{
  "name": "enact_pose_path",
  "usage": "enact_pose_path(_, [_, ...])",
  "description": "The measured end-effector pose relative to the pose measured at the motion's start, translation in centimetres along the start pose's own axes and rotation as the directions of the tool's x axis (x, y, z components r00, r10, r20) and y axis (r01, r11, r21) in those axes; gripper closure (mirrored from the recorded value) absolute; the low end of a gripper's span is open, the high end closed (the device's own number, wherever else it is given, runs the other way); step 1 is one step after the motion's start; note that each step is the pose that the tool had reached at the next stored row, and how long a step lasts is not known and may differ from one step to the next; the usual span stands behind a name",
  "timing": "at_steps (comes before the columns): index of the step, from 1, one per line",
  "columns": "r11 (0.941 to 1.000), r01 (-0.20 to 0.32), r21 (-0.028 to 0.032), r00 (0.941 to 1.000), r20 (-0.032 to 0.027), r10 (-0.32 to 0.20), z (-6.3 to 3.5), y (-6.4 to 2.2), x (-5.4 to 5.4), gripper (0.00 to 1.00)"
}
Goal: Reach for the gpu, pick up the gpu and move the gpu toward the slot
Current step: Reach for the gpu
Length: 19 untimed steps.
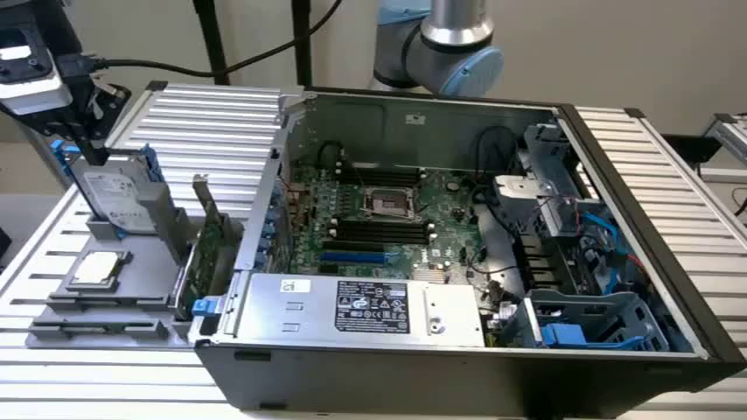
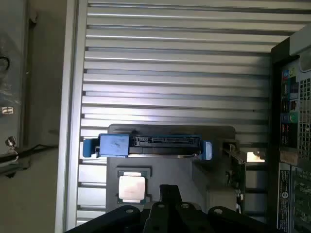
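Off to the exterior view's left, the dark end effector [image 1: 93, 154] hangs with its fingers pressed together and holding nothing, just above the silver hard drive with blue rails [image 1: 117, 199]. The gpu, a thin green circuit-board card with a silver metal end bracket [image 1: 212, 245], stands on edge in the grey holder [image 1: 70, 308], between the drive and the open black computer case [image 1: 467, 367] on the ribbed aluminium worktop [image 1: 688, 175]. Its long axis runs from far to near alongside the case wall, with the bracket apparently at the far end. It is probably light and stiff but fragile, best pinched across its bare upper edge. From the wrist view, the drive lies edge-on ahead, the small square silver CPU chip [image 2: 132, 187] sits nearer, and the card stands apart, beside the case.
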<state>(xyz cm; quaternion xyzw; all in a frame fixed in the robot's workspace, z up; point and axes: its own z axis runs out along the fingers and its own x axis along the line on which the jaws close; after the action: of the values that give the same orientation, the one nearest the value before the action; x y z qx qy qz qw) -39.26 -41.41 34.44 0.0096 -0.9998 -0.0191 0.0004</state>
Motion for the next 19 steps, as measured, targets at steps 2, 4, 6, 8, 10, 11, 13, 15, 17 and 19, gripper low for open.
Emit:
enact_pose_path(2, [1.0, 0.0, 0.0, 1.0, 0.0, 0.0, 0.0, 0.0, 0.0, 0.89])
enact_pose_path(4, [1.0, 0.0, 0.0, 1.0, -0.0001, 0.0, 0.0, 0.0, 0.0, 0.89])
enact_pose_path(6, [1.0, 0.0, 0.0, 1.0, 0.0, 0.0, 0.0, 0.0, 0.0, 0.89])
enact_pose_path(8, [1.0, 0.0, 0.0, 1.0, 0.0, 0.0, 0.0, 0.0, 0.0, 0.89])
enact_pose_path(10, [1.0, 0.0, 0.0, 1.0, 0.0, 0.0, 0.0, 0.0, 0.0, 0.89])
enact_pose_path(11, [1.0, 0.0, 0.0, 1.0, -0.0001, 0.0, 0.0, 0.0, 0.0, 0.89])
enact_pose_path(13, [1.0, 0.0, 0.0003, 1.0, -0.0001, 0.0, 0.0, 0.0, 0.0, 0.89])
enact_pose_path(15, [1.0, 0.0, 0.0007, 1.0, -0.0002, 0.0, -0.01, -0.11, -0.4, 0.89])
enact_pose_path(17, [1.0, 0.0, 0.0008, 1.0, -0.0008, 0.0, -0.02, -0.42, -1.2, 0.89])
enact_pose_path(19, [1.0, 0.0, 0.0007, 1.0, -0.0018, 0.0, -0.03, -0.76, -2.2, 0.89])
